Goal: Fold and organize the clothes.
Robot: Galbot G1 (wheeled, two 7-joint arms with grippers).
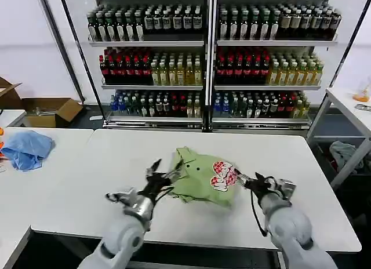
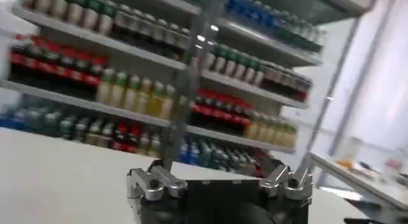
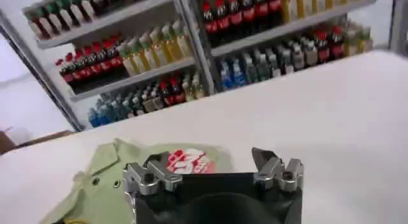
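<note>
The light green shirt (image 1: 200, 179) lies mostly flat near the middle of the white desk (image 1: 87, 182), its red-and-white print turned up. It looks light, soft and limp, so it will sag and slide; the hem corners or sleeve edges seem the best places to pinch. The left gripper (image 1: 160, 175) sits at its near-left edge, fingers spread, holding nothing. The right gripper (image 1: 250, 181) sits just beside the print, fingers spread too. A light blue cloth (image 1: 26, 148) lies well apart. Bottle shelves (image 1: 206, 60) stand behind.
</note>
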